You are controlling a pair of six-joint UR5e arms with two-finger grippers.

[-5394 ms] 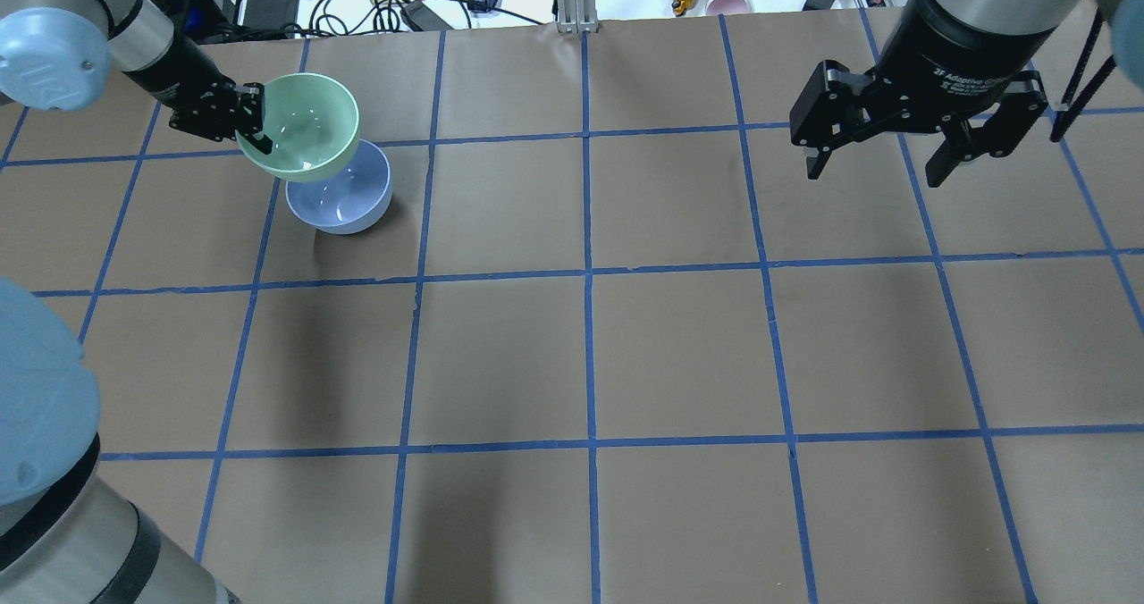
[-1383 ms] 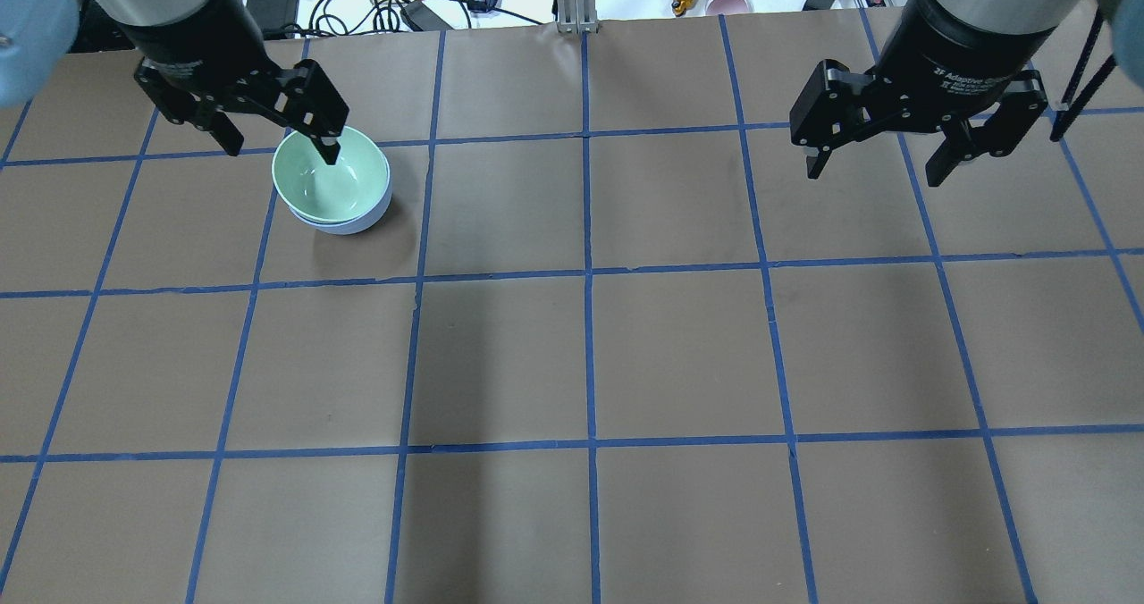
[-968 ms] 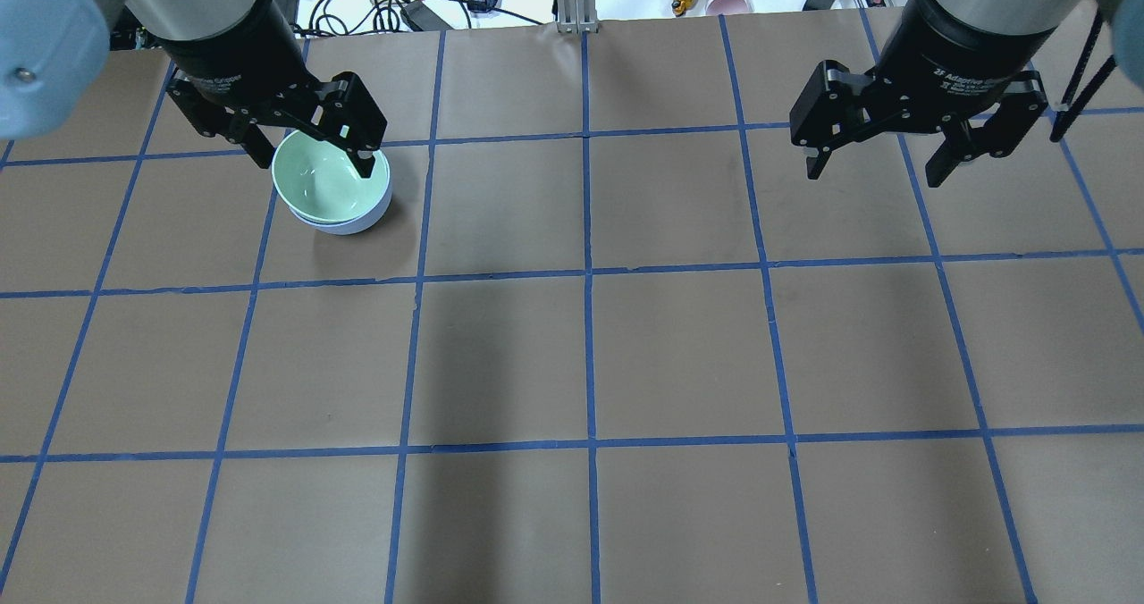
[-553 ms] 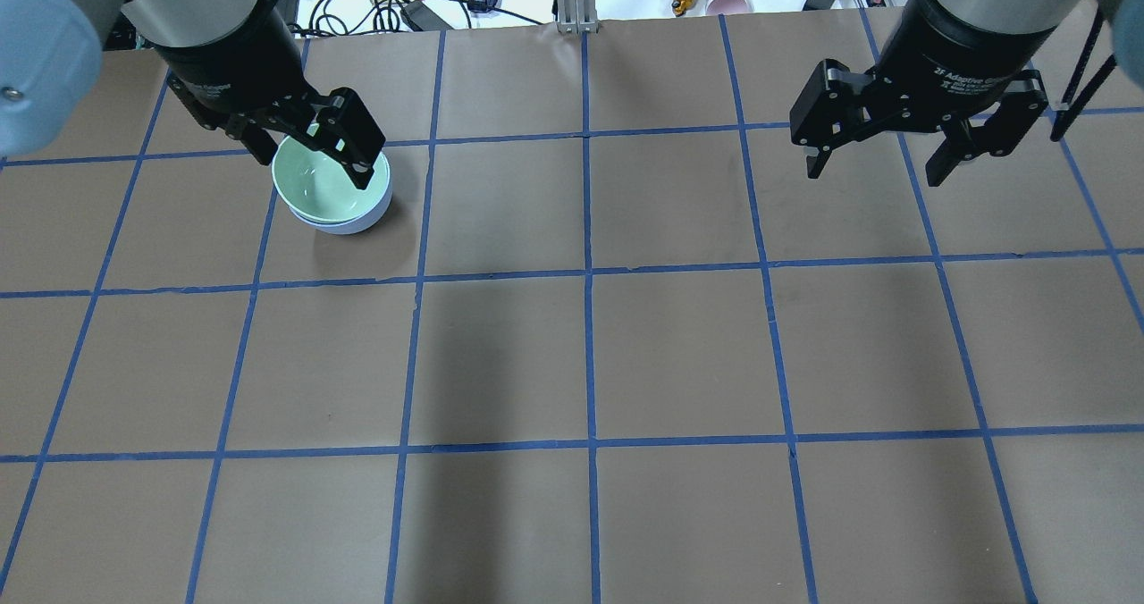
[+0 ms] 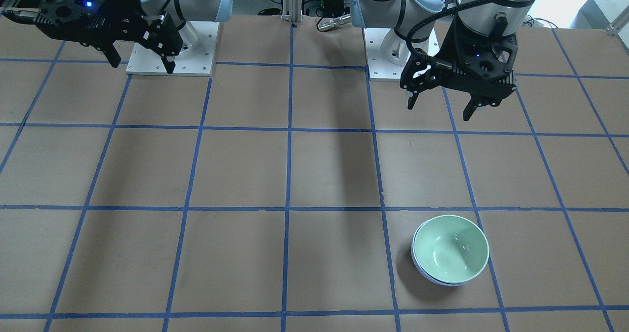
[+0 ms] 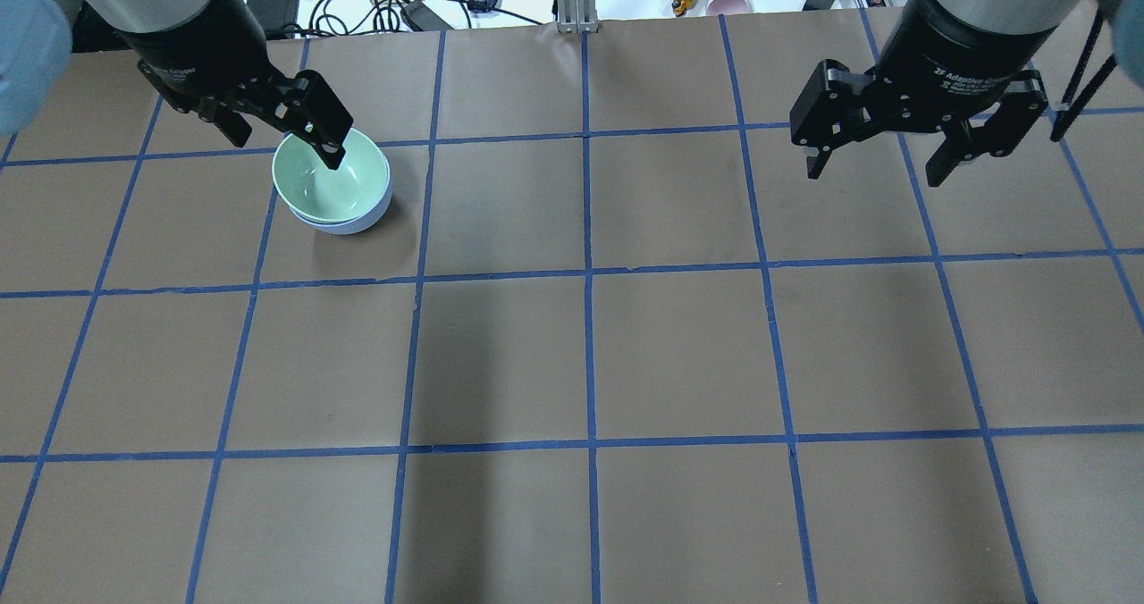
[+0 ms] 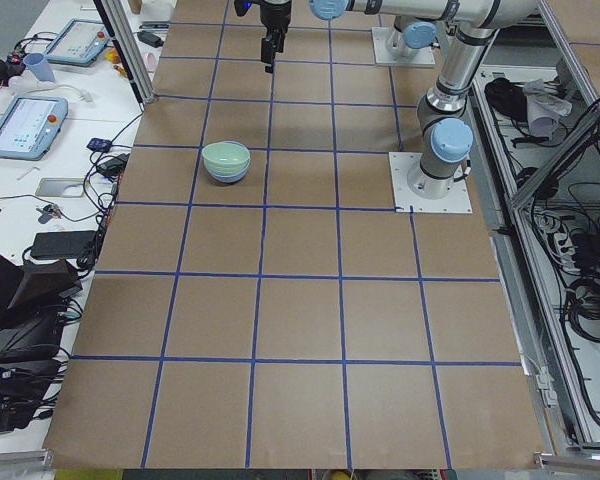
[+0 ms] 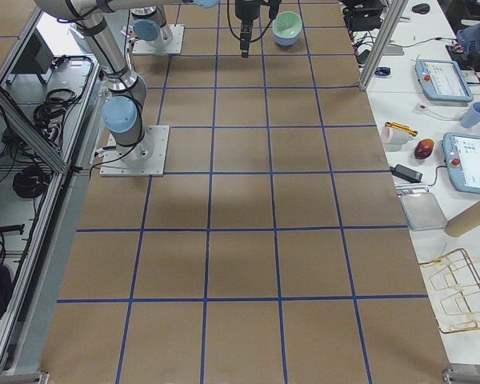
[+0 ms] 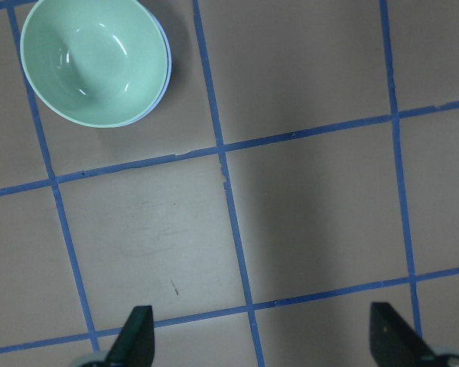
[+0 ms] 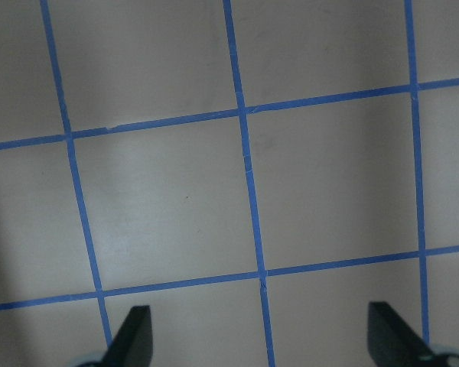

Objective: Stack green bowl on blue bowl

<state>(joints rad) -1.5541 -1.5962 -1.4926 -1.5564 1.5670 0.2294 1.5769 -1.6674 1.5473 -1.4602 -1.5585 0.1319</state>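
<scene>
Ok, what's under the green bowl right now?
The blue bowl sits under the green bowl, which is nested inside it. Only a crescent of the blue bowl's rim and outer wall shows. Its inside is fully covered by the green one.

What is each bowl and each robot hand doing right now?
green bowl: upright, nested in the blue bowl, not held.
blue bowl: upright, underneath, mostly hidden.
left gripper: jaws open, empty, clear of the bowls.
right gripper: jaws open, empty.
</scene>
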